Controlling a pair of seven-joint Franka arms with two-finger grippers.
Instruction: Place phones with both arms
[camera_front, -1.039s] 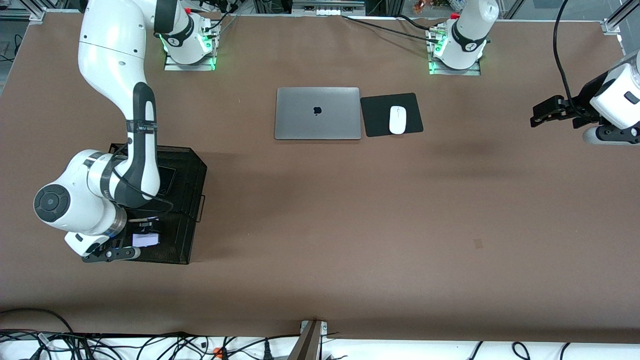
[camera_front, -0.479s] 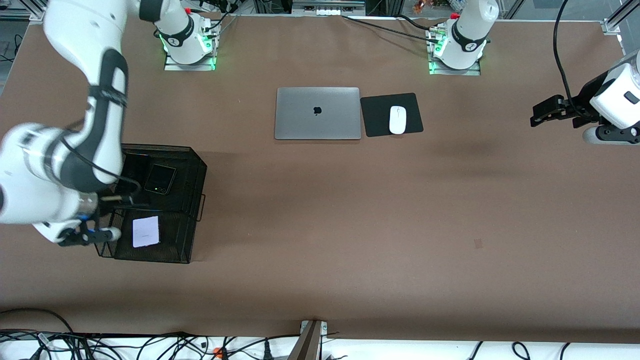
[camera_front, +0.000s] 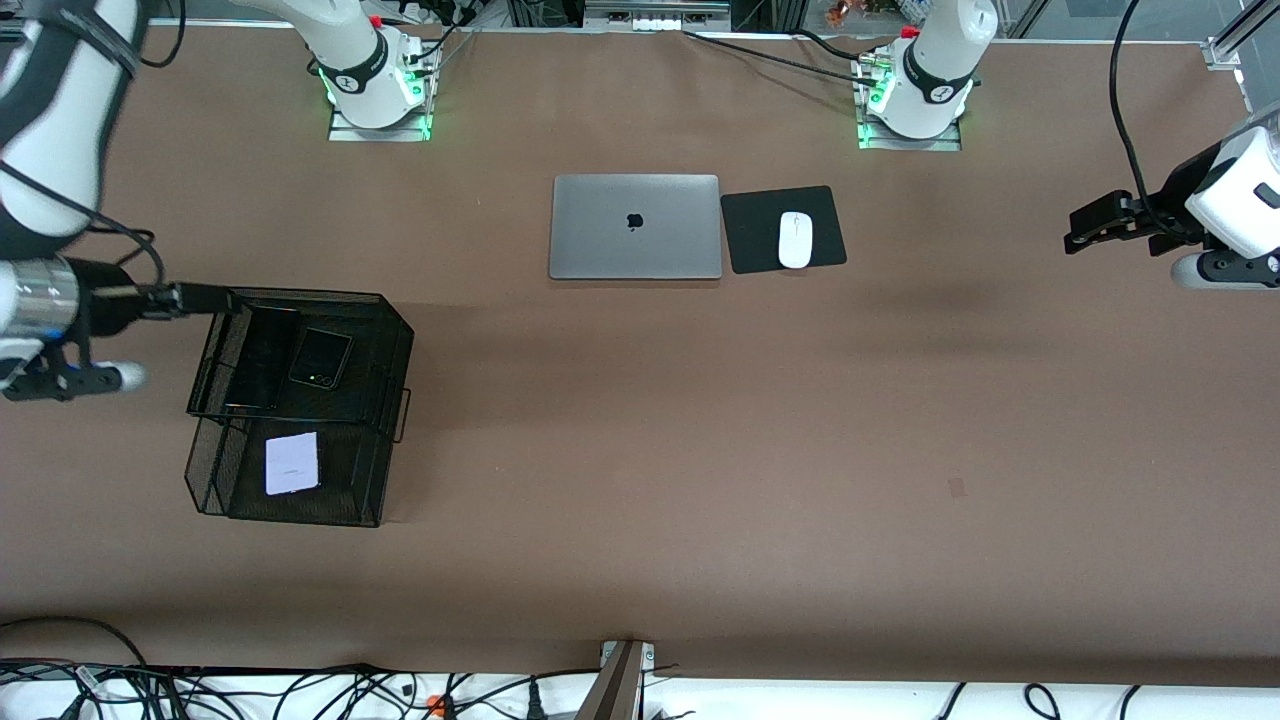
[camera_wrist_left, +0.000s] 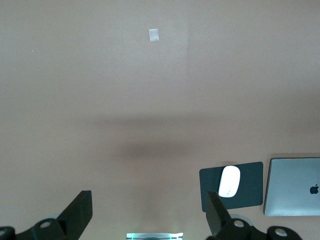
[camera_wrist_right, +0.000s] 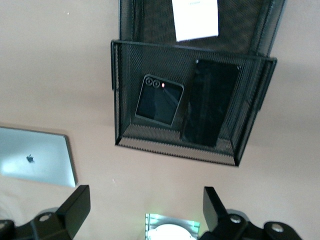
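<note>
Both phones sit in the mesh tray (camera_front: 395, 345): long black slab (camera_wrist_right: 210, 102), squarish black one (camera_wrist_right: 159, 100). Probably stiff, slick, fragile; pinch long edges. Right gripper (camera_wrist_right: 142, 212) and left gripper (camera_wrist_left: 147, 215) both hang empty, fingers apart.

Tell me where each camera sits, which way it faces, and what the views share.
Front view: high across the table, facing both arms; left pincer and right pincer open.
Left wrist view: looks down past the left pincer at the mouse.
Right wrist view: looks down past the right pincer at the mesh tray holding phones.
All three share the laptop.
</note>
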